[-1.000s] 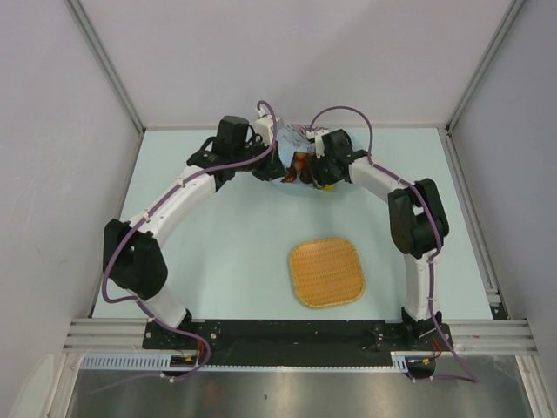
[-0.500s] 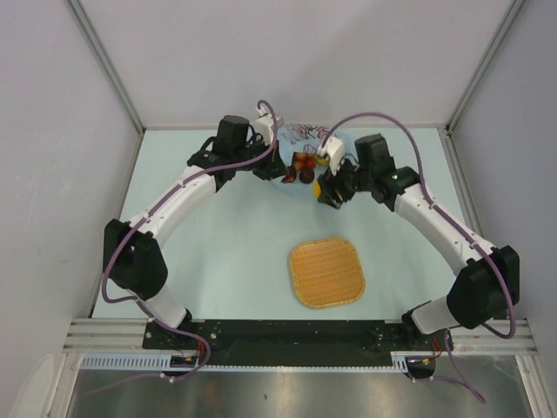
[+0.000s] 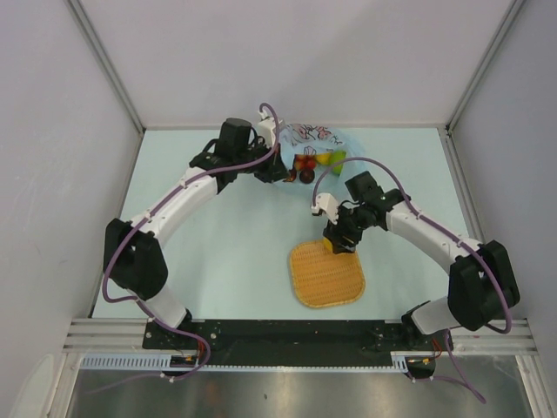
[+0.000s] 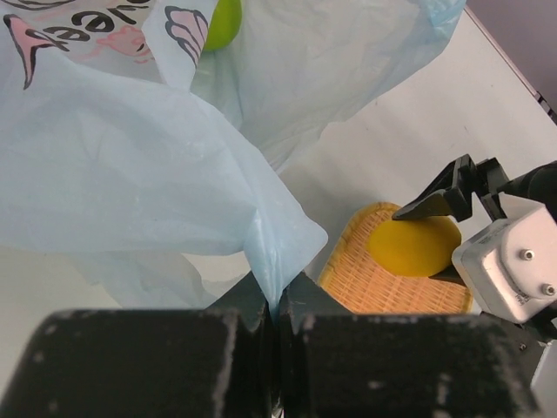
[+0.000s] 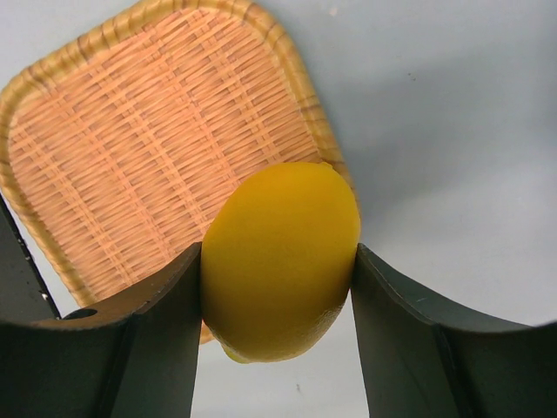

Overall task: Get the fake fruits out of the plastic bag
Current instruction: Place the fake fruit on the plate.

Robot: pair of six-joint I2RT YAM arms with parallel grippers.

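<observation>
**Mia:** Where is the yellow lemon [image 5: 283, 231]?

**Ben:** The right tool [image 5: 277, 292] pinches it. One dark finger presses on each side. The lemon is out of the bag and hangs over the far edge of the orange woven tray [image 3: 327, 284] (I cannot tell if it touches the weave).

**Mia:** And where is the tray?

**Ben:** It lies flat on the pale blue desk [image 3: 231, 252], near the front, well apart from the bag.

**Mia:** What does the left tool [image 4: 277, 306] do?

**Ben:** Its fingers are pressed together on a thin fold of the plastic bag [image 4: 122, 174]. The bag is light blue and crinkly, with pink and dark drawings and letters on it. It sits at the back of the desk, and the fold stands up from the tool like a little tent.

**Mia:** Are there fruits in the bag?

**Ben:** Yes. From above I see a green fruit [image 3: 338, 158], a small red fruit [image 3: 306, 162] and a dark red fruit [image 3: 306, 176] close together in the open mouth of the bag. There is a bit of yellow between the red one and the green one. It is too small to say what fruit it is.
</observation>
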